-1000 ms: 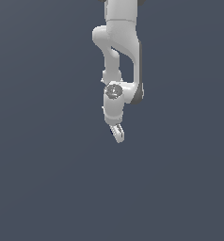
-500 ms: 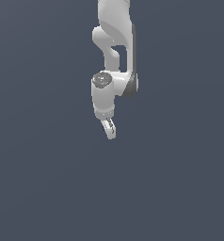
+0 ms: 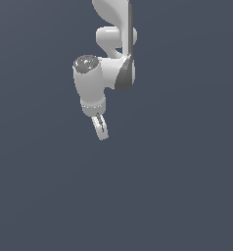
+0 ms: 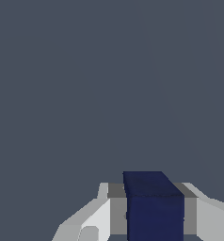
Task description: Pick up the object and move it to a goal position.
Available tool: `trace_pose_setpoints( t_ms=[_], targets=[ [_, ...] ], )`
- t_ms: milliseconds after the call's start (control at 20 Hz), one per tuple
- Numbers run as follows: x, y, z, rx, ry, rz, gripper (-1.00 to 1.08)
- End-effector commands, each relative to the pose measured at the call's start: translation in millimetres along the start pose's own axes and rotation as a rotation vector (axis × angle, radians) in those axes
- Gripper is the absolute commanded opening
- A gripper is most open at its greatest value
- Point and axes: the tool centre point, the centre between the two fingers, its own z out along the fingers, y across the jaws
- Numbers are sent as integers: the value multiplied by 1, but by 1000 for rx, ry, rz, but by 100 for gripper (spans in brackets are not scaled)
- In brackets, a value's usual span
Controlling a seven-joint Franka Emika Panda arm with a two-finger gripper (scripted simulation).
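In the exterior view, the white arm (image 3: pixel 111 54) reaches down from the top edge over a plain dark grey-blue ground (image 3: pixel 187 186). Its gripper (image 3: pixel 102 130) hangs below the wrist, tilted toward the exterior view's right. The fingers appear close together here, though the object is too small to make out.

In the wrist view, the object (image 4: pixel 154 207) shows as a dark navy-blue block with flat faces. It sits between the 2 fingers (image 4: pixel 115 212), whose grey pads press against both its sides, so the gripper is clamped on it.
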Motion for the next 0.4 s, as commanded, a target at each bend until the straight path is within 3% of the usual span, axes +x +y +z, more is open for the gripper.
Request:
trace_pose_setpoints(
  t_ms=[0,350],
  targets=[
    [8,0,-11,-1,-1,-1,-100],
    [17,-2,-22,-1,-1,-2,-100]
  ],
)
